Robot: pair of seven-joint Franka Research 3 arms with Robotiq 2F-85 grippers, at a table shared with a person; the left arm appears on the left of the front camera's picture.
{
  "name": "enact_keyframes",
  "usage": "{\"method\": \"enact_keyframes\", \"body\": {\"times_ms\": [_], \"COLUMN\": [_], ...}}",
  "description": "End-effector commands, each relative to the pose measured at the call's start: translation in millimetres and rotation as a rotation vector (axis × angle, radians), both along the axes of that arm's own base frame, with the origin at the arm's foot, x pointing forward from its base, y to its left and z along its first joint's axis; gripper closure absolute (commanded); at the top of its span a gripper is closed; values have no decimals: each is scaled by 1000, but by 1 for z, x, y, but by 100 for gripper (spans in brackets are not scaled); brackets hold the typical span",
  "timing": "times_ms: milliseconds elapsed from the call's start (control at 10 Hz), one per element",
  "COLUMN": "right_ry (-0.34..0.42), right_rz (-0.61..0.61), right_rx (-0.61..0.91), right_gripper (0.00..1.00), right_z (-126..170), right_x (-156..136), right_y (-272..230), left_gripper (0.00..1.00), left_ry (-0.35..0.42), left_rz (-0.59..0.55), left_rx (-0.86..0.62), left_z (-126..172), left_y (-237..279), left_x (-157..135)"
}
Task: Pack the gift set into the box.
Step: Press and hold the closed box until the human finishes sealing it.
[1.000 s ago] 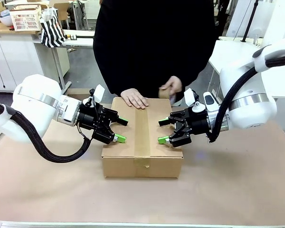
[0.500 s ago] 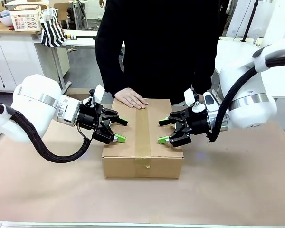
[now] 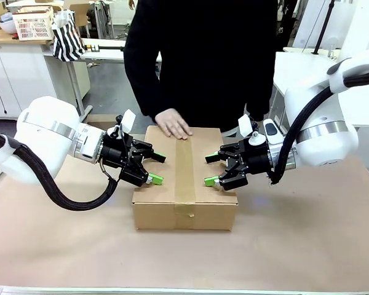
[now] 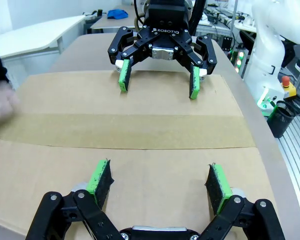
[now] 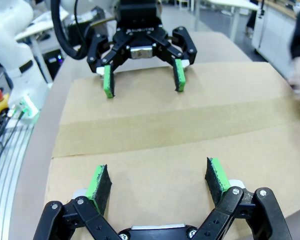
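"robotiq" in white on the right gripper (image 4: 159, 82) body, in the left wrist view.

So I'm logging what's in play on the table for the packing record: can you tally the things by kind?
Box: 1, closed
Tape strip along its top seam: 1
Pincers, left and right, both open over the box top: 2
Person's hand resting on the box's far edge: 1
Total: 5
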State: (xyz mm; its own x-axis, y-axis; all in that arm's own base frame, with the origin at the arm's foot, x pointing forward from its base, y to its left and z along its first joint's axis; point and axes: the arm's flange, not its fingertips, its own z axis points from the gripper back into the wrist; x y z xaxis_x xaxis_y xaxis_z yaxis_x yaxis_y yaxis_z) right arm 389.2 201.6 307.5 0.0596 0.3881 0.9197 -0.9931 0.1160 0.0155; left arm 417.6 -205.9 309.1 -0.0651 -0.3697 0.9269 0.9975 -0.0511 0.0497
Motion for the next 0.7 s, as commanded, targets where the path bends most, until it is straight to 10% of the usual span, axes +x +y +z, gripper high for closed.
{"method": "enact_keyframes", "body": {"times_ms": [0,600], "right_ry": [-24,-24], "right_rz": [6,6], "right_rx": [-11,-11], "right_gripper": [0,0], "right_z": [-1,-1], "right_x": [-1,-1], "right_y": [1,1], "left_gripper": [0,0], "left_ry": [14,14], "left_rz": [5,5], "left_rx": [-5,-5], "left_z": [-1,-1], "left_y": [1,1], "left_x": [0,0]}}
